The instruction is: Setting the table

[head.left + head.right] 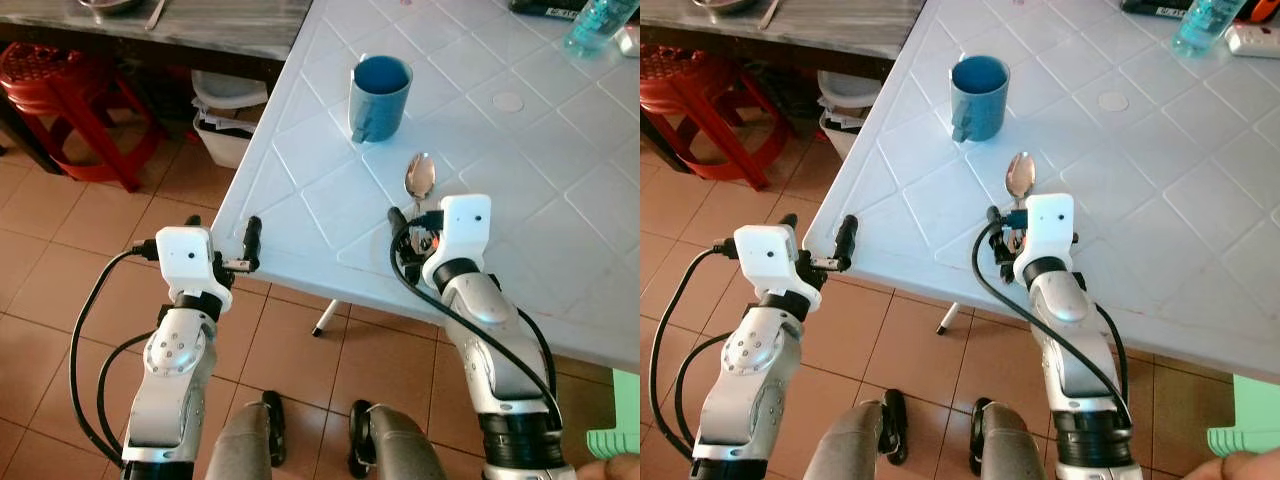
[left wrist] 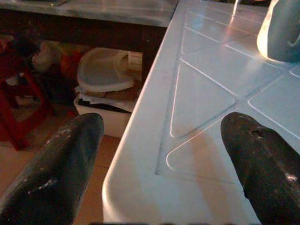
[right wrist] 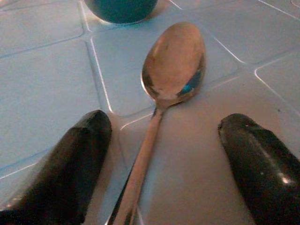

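A metal spoon (image 1: 419, 178) lies on the white plastic table (image 1: 540, 230), bowl toward a blue mug (image 1: 380, 95) that stands upright a little farther in. My right gripper (image 3: 165, 121) is open and low over the table, its fingers (image 3: 70, 164) either side of the spoon's handle (image 3: 140, 173) without clamping it. In the eye views the right gripper (image 1: 418, 212) sits just behind the spoon's bowl. My left gripper (image 1: 222, 225) is open and empty, with one finger over the table's near corner (image 2: 140, 197) and the other past its edge.
A red plastic stool (image 1: 60, 90) and a white lidded bin (image 1: 228, 115) stand on the tile floor beside the table, under a dark wooden counter (image 1: 200, 25). A clear bottle (image 1: 598, 22) and a power strip (image 1: 1252, 38) sit at the table's far side.
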Motion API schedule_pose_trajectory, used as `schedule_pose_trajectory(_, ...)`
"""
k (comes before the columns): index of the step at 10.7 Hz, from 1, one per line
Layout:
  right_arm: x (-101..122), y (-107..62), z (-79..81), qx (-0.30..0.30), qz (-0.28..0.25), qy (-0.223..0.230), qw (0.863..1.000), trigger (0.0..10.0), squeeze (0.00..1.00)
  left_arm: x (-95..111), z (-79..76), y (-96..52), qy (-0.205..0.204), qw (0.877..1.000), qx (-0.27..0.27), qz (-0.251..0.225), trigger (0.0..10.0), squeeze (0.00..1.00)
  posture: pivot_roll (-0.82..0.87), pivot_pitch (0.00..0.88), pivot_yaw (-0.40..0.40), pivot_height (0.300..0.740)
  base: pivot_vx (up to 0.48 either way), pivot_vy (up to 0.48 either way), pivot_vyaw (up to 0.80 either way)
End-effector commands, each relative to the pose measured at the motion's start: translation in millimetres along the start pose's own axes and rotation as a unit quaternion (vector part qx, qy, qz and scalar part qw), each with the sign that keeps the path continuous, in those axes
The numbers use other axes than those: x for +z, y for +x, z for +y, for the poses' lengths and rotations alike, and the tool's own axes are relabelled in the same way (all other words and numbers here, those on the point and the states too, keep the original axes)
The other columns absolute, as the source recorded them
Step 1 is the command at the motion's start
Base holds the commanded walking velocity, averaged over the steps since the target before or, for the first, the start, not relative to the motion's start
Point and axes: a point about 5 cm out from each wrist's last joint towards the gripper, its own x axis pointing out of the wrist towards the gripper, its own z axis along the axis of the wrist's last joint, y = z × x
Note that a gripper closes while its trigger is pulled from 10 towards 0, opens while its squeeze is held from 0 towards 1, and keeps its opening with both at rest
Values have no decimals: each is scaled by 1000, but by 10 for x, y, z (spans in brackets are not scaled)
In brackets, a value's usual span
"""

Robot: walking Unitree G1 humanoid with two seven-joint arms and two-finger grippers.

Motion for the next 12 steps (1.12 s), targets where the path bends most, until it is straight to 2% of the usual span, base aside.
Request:
schedule_pose_trajectory(1, -43, -8, 9, -2, 21, 7, 1000, 0, 0, -39, -4, -16, -1, 1000, -5, 11, 10000, 0, -32, 265, 19, 740, 0, 0, 0)
schedule_pose_trajectory(2, -51, 17, 10, -2, 38, 8, 999, 0, 0, -43, -18, -16, -3, 1000, -9, 12, 10000, 0, -32, 264, 19, 740, 0, 0, 0)
schedule_pose_trajectory(3, -78, 53, 6, 2, 63, 1, 998, 706, 0, -48, -28, -19, -6, 1000, -11, 13, 10000, 0, -31, 263, 18, 740, 0, 0, 0)
schedule_pose_trajectory(5, -58, 138, -51, 3, 76, -1, 997, 784, 0, -87, -67, -48, -18, 999, -35, 27, 10000, 0, -28, 265, 16, 740, 0, 0, 0)
schedule_pose_trajectory(6, -36, 176, -48, 8, 77, -3, 997, 0, 0, -90, -113, -71, -34, 997, -62, 28, 10000, 0, -27, 265, 16, 740, 0, 0, 0)
schedule_pose_trajectory(8, -77, 217, -99, -2, 92, 5, 996, 0, 0, -56, -255, -154, -66, 985, -159, 30, 10000, 0, -19, 269, 14, 740, 0, 0, 0)
schedule_pose_trajectory(10, -193, 199, -147, -13, 117, 26, 993, 0, 0, -51, -227, -160, -65, 983, -170, 32, 10000, 0, -18, 269, 15, 740, 0, 0, 0)
schedule_pose_trajectory(12, -274, 177, -199, -29, 138, 39, 989, 0, 0, -59, -344, -253, -87, 966, -238, 47, 10000, 0, -18, 268, 17, 740, 0, 0, 0)
